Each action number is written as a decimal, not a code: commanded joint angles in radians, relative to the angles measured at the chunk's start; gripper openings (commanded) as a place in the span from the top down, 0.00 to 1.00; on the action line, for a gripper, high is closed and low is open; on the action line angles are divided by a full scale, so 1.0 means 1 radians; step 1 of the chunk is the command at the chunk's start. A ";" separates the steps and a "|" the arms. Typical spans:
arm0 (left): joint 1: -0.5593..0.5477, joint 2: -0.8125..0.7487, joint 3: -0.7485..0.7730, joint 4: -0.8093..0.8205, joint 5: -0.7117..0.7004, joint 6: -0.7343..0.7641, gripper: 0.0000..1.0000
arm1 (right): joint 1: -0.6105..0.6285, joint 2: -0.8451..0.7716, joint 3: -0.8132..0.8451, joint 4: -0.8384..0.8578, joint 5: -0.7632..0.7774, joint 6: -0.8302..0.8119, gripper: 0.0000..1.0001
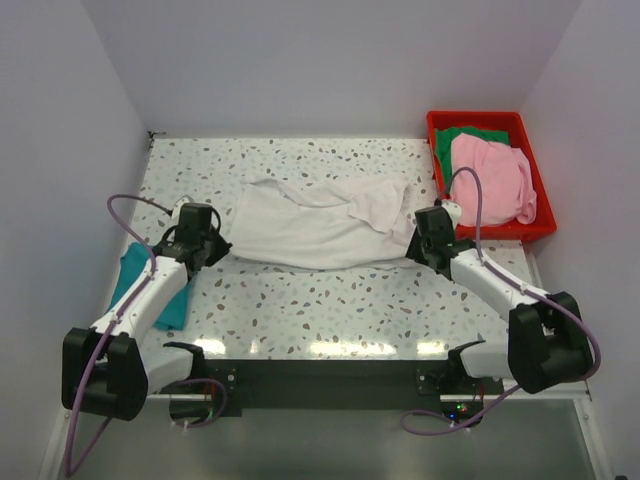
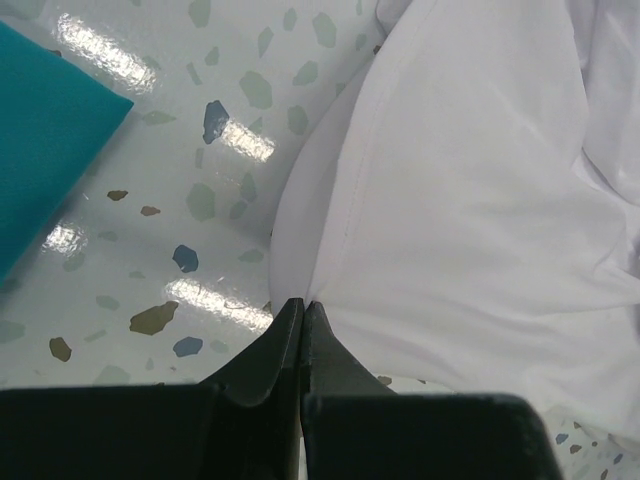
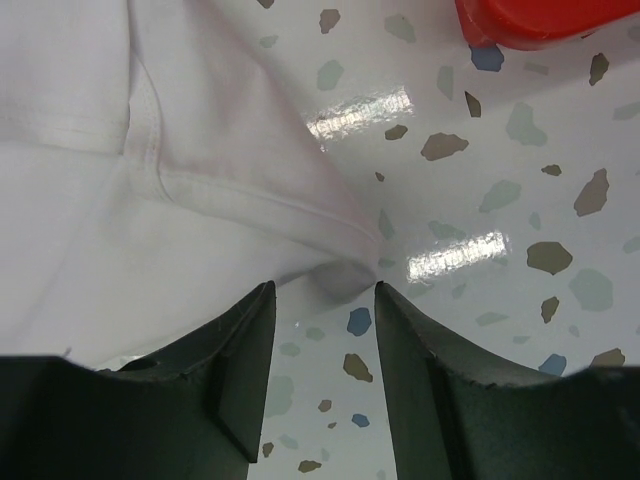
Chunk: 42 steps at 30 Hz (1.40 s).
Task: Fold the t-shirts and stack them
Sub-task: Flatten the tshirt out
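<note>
Off-white t-shirt lying crumpled across the middle of the surface, with a tool at each end.

Left tool, at the shirt's 9 o'clock: jaws pressed together and, as far as the wrist view shows, pinching the hem at their very tips. Right tool, at the shirt's 3 o'clock: jaws spread and nothing gripped. Only a small rounded corner of cloth lies between the fingers.

The teal t-shirt lies folded at 8 o'clock on the surface, partly beneath the left arm. The pink t-shirt and green t-shirt are heaped in the red bin at 2 o'clock.

Likely failures from here:
- **Thin bite on the right.** So little cloth sits between the right fingers that a closure could catch a single layer or miss it. That end would then stay down while the other end lifts.
- **Slip on the left.** The hold is at the extreme tips on thin cloth, so tension could draw the hem out.
- **Trapped creases.** The body of the shirt is rumpled, and any fold made before it is stretched flat would keep those creases.
- **Bumping the bin.** The bin stands just beside the right tool, toward 1 o'clock, and an outward swing could knock it.
- **Dragging the teal shirt.** The left arm or its cable could pull the folded teal shirt out of shape.
</note>
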 commanded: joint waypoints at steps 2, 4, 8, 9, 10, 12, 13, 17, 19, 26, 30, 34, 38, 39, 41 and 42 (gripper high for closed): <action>0.020 -0.009 0.021 0.025 0.017 0.028 1.00 | -0.002 -0.027 -0.022 0.051 0.018 0.024 0.52; 0.022 -0.004 0.025 0.028 0.025 0.030 1.00 | -0.001 -0.014 -0.021 0.058 0.009 0.027 0.52; 0.025 0.001 0.035 0.028 0.025 0.037 1.00 | 0.001 -0.010 -0.037 0.073 -0.017 0.039 0.52; 0.026 0.002 0.035 0.029 0.025 0.039 1.00 | -0.001 -0.016 -0.042 0.074 -0.016 0.038 0.52; 0.028 0.005 0.036 0.029 0.025 0.039 1.00 | -0.001 -0.018 -0.048 0.079 -0.013 0.036 0.52; 0.031 0.013 0.036 0.034 0.031 0.041 1.00 | -0.001 -0.003 -0.047 0.084 -0.008 0.036 0.52; 0.031 0.016 0.036 0.034 0.032 0.041 1.00 | -0.001 0.006 -0.045 0.084 -0.009 0.038 0.52; 0.034 0.022 0.041 0.040 0.038 0.044 1.00 | 0.001 0.040 -0.051 0.114 -0.013 0.047 0.52; 0.034 0.025 0.041 0.043 0.037 0.044 1.00 | -0.001 0.071 -0.041 0.130 -0.014 0.050 0.52; 0.035 0.044 0.056 0.046 0.039 0.048 1.00 | -0.001 0.141 0.001 0.177 0.010 0.053 0.70; 0.037 0.044 0.078 0.039 0.046 0.067 1.00 | -0.001 0.082 0.036 0.110 0.007 0.045 1.00; 0.037 0.022 0.104 0.028 0.060 0.103 1.00 | -0.002 -0.048 0.090 0.003 0.009 0.016 1.00; 0.037 -0.047 0.137 -0.012 0.060 0.128 1.00 | -0.002 -0.211 0.148 -0.099 -0.016 -0.002 1.00; 0.037 -0.064 0.145 -0.018 0.054 0.134 1.00 | -0.002 -0.272 0.183 -0.144 -0.032 -0.004 1.00; 0.037 -0.116 0.185 -0.050 0.046 0.148 1.00 | -0.001 -0.329 0.223 -0.182 -0.049 -0.007 1.00; 0.037 -0.133 0.203 -0.063 0.039 0.151 1.00 | -0.002 -0.351 0.269 -0.214 -0.057 -0.007 1.00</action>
